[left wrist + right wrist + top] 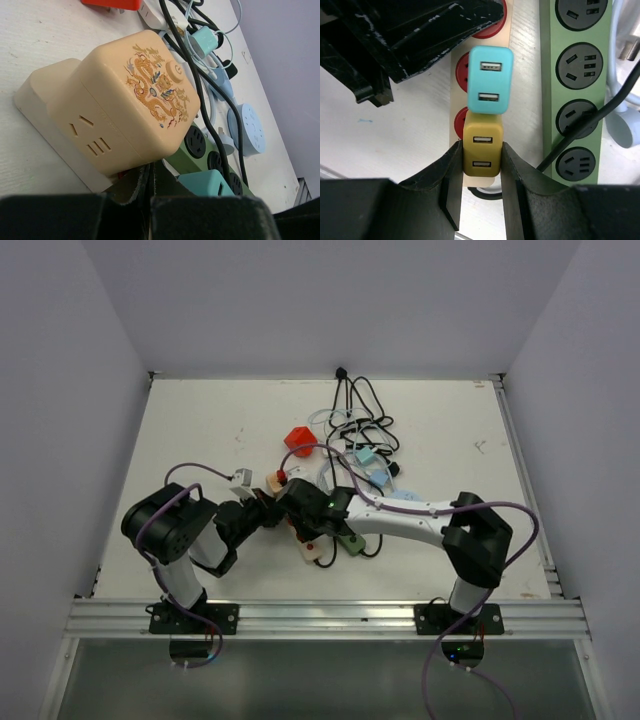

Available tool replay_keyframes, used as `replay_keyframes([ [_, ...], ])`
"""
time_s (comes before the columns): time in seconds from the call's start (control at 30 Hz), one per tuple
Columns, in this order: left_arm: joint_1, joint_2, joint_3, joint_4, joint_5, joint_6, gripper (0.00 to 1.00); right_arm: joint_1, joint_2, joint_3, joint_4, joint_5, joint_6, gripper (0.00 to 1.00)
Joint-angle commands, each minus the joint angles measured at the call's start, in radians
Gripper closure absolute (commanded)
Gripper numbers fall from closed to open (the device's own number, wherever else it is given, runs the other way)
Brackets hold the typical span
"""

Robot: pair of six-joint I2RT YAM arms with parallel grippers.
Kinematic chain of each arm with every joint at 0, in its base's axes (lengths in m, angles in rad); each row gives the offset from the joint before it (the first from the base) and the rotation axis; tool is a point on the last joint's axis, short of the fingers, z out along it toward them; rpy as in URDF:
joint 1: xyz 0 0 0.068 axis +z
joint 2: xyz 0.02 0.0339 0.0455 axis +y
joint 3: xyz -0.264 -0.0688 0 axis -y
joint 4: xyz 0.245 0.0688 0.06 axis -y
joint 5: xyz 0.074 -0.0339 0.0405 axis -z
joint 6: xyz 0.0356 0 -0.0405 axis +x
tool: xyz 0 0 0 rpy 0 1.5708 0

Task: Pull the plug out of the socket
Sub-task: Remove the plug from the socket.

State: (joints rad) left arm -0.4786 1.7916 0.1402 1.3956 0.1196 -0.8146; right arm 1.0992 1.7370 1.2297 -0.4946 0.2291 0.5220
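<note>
Right wrist, right gripper (481,151) pinching yellow plug (482,142) in cream strip (455,96)

The left arm (165,527) and right arm (400,520) — black joints, white links (1 green light (330,505)) — trail purple cables (200,466).

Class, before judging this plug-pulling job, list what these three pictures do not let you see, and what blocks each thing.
- Right wrist view: the pins of the yellow USB charger, hidden under its own body; seated or lifted is unclear.
- Left wrist view: whatever the shut left claw touches, hidden behind its own fingers.
- Top view: the charger itself, covered by the right arm.
</note>
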Motion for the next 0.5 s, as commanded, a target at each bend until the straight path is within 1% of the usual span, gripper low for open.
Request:
replay_keyframes([
  [0.0,0.02,0.077,-0.037,-0.405,-0.115,0.106,1.0,0.12,0.048,0.183,-0.151,0.113,-0.034,0.93],
  [0.03,0.018,0.077,-0.037,-0.405,-0.115,0.106,1.0,0.134,0.094,0.233,-0.176,0.134,-0.04,0.93],
  [0.1,0.02,0.077,-0.037,-0.405,-0.115,0.107,1.0,0.157,0.131,0.264,-0.214,0.168,-0.04,0.92],
  [0.2,0.018,0.077,-0.036,-0.408,-0.115,0.107,1.0,0.159,0.133,0.261,-0.205,0.15,-0.034,0.92],
  [0.27,0.018,0.077,-0.037,-0.408,-0.113,0.109,1.0,0.153,0.105,0.231,-0.178,0.136,-0.033,0.92],
  [0.3,0.02,0.077,-0.036,-0.406,-0.113,0.109,1.0,0.143,0.092,0.212,-0.158,0.077,-0.028,0.91],
  [0.33,0.018,0.077,-0.037,-0.406,-0.113,0.109,1.0,0.11,0.043,0.159,-0.094,-0.03,-0.016,0.91],
  [0.37,0.018,0.077,-0.037,-0.406,-0.113,0.111,1.0,0.087,0.017,0.122,-0.05,-0.031,-0.016,0.91],
  [0.4,0.018,0.077,-0.037,-0.406,-0.112,0.109,1.0,0.064,-0.017,0.085,-0.009,-0.13,0.01,0.91],
  [0.43,0.018,0.077,-0.037,-0.405,-0.112,0.107,1.0,0.041,-0.042,0.02,0.031,-0.179,0.022,0.91],
  [0.47,0.02,0.077,-0.037,-0.405,-0.112,0.107,1.0,0.004,-0.085,-0.005,0.086,-0.209,0.035,0.91],
])
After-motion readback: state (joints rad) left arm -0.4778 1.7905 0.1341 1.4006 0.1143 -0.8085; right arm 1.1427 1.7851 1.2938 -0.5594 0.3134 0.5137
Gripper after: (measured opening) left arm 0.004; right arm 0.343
